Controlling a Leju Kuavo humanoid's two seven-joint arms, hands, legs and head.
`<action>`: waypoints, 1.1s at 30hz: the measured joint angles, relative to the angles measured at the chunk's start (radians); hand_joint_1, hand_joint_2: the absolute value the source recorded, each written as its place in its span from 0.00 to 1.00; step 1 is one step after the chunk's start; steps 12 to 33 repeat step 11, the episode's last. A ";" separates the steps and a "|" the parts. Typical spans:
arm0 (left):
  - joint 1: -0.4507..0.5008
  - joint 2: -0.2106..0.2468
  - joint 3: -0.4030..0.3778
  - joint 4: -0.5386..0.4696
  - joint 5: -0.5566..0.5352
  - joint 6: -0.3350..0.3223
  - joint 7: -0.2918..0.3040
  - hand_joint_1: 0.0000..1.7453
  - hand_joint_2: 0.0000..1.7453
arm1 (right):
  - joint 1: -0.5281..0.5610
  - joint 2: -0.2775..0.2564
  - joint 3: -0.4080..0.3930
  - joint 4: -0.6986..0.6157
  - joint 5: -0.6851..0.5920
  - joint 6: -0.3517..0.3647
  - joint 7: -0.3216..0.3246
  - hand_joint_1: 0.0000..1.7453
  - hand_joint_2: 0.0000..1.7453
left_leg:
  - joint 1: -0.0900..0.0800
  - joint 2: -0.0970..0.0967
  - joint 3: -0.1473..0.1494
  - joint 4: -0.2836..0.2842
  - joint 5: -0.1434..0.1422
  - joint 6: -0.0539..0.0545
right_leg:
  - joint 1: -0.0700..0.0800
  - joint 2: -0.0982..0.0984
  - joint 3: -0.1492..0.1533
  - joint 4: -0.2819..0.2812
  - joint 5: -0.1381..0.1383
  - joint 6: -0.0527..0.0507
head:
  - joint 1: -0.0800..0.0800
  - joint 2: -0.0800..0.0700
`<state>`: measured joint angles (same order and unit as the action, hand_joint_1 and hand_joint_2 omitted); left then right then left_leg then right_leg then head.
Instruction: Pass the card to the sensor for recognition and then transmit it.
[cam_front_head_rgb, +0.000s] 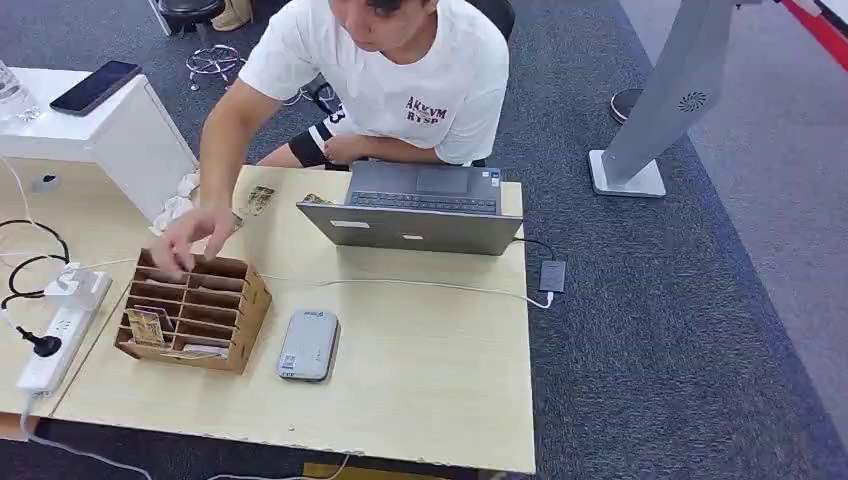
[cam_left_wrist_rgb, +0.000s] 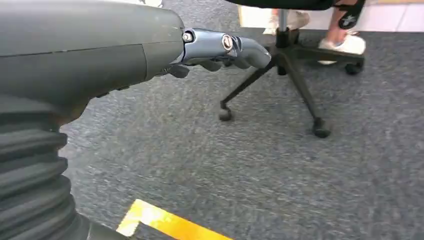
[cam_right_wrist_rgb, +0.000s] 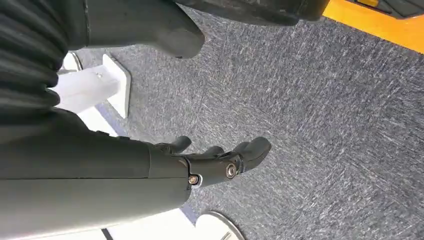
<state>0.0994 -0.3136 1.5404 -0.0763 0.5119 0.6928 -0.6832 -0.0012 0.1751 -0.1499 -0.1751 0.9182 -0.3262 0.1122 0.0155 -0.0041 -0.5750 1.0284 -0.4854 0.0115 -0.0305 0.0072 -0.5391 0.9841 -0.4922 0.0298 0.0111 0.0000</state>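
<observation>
Hands hang beside the body over grey carpet: left hand and right hand, fingers loosely apart, holding nothing. Cards stand in the wooden organizer on the table's near left, nearer the left arm, judged the likelier reacher. Grey sensor lies just beside the organizer. A person's hand touches its far edge. Shirt lettering is legible.

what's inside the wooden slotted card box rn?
The brown wooden slotted card box holds a yellowish card in a near-left slot and pale cards beside it. The person's hand covers the far-left slots, contents unseen.
</observation>
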 joint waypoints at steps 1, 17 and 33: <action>-0.001 0.000 0.000 0.007 0.000 0.000 0.000 0.00 1.00 | 0.000 0.000 0.000 0.000 0.000 0.000 0.000 0.00 1.00 | 0.000 0.000 0.000 0.000 0.000 0.000 | 0.000 0.000 0.000 0.000 0.000 0.000 | 0.000 0.000; -0.003 0.006 0.000 0.030 0.000 0.000 0.000 0.00 1.00 | 0.000 -0.001 0.000 0.000 0.000 0.000 0.000 0.00 1.00 | 0.000 0.000 0.000 0.000 0.000 0.000 | 0.000 0.000 -0.001 0.000 0.000 0.000 | 0.000 0.000; -0.003 0.006 0.000 0.030 0.000 0.000 0.000 0.00 1.00 | 0.000 -0.001 0.000 0.000 0.000 0.000 0.000 0.00 1.00 | 0.000 0.000 0.000 0.000 0.000 0.000 | 0.000 0.000 -0.001 0.000 0.000 0.000 | 0.000 0.000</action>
